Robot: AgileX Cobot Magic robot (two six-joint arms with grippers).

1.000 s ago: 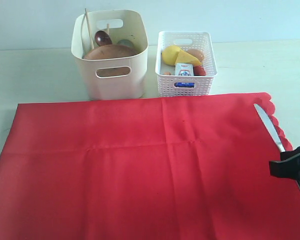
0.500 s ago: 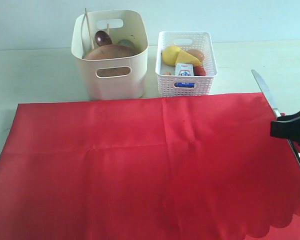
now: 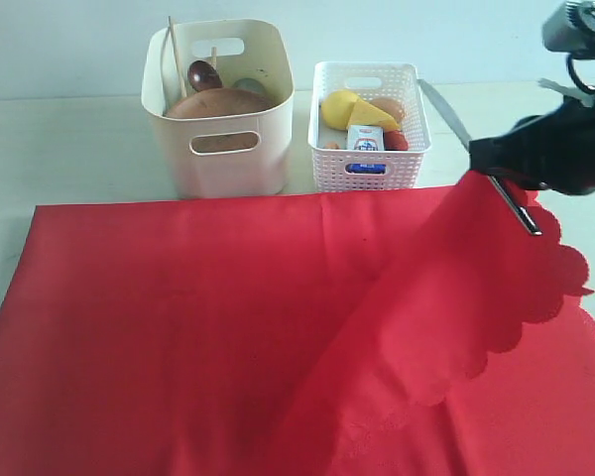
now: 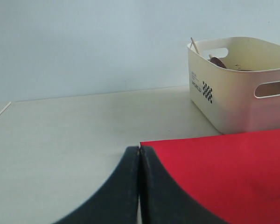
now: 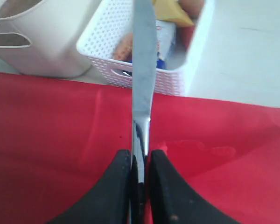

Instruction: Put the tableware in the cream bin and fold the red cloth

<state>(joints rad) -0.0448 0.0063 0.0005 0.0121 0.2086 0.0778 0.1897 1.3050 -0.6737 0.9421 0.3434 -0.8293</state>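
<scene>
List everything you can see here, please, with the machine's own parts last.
table: one, off-white, under everything
red cloth: one, red, spread in front, right corner lifted
cream bin: one, cream, behind the cloth
plate: one, brown, in the bin
spoon: one, dark, in the bin
chopsticks: two, pale, in the bin
white basket: one, white, beside the bin, holding food
knife: one, silver, held aloft
left gripper: one, black, shut, held above the table
right gripper: one, black, shut on the knife

one red cloth (image 3: 178,317), one cream bin (image 3: 218,171), one white basket (image 3: 323,164), one knife (image 3: 446,110), one spoon (image 3: 204,75), one plate (image 3: 218,104), two chopsticks (image 3: 177,55).
</scene>
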